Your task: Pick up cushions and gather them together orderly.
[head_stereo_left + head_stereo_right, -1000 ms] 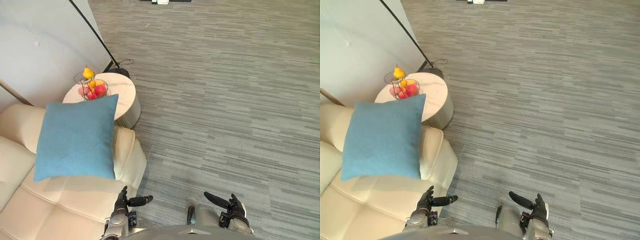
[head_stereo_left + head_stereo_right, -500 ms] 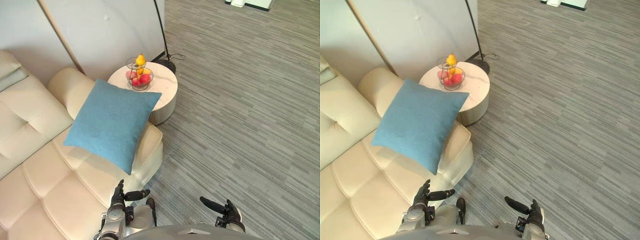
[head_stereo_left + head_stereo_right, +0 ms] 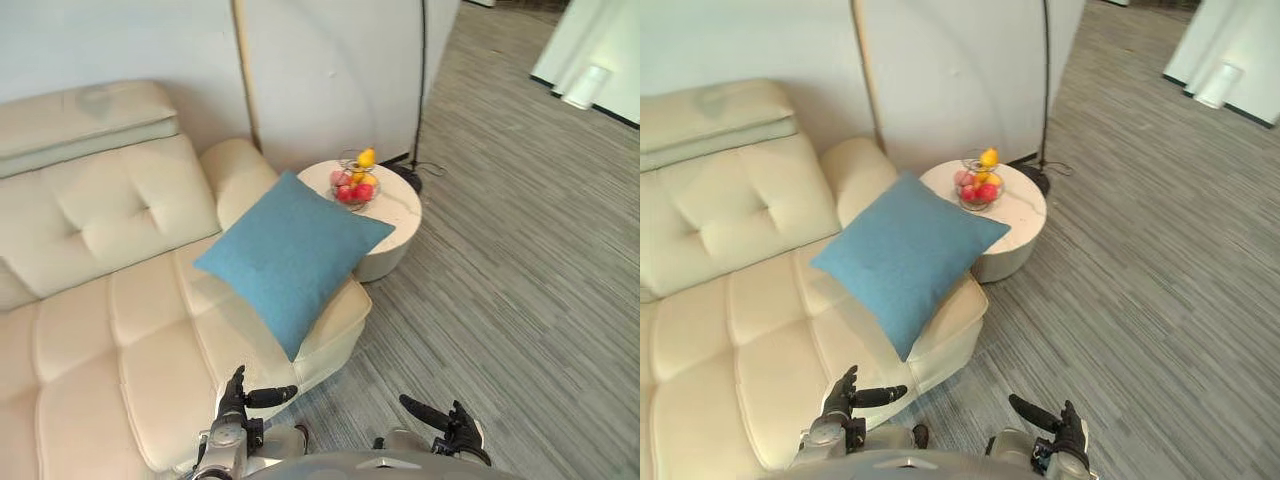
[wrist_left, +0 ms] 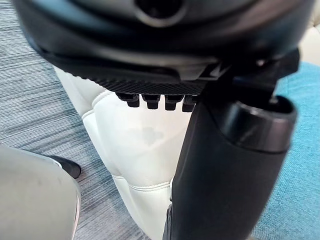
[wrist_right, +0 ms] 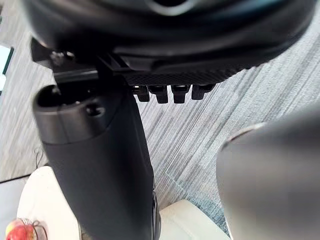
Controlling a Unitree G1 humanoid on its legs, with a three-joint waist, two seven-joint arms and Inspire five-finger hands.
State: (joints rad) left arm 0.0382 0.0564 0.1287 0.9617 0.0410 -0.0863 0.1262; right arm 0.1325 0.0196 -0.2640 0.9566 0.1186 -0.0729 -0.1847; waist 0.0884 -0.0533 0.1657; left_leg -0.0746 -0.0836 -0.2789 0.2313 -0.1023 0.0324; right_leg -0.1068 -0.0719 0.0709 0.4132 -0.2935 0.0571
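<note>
On the left of the scene a cream sofa is seen, and the blue cushion is propped tilted on its right end, against the armrest and just beside a round white bench on which a wire fruit basket stands. At the near edge the left hand is held low by the sofa's front corner and the right hand over the floor; on both the fingers are stretched out straight with the thumb spread, and nothing is held. The step in hand is judged to be the approach, as the cushion has not yet been touched. For the next move the cushion, well apart from both hands, would need to be neared and taken by its opposite edges.
</note>
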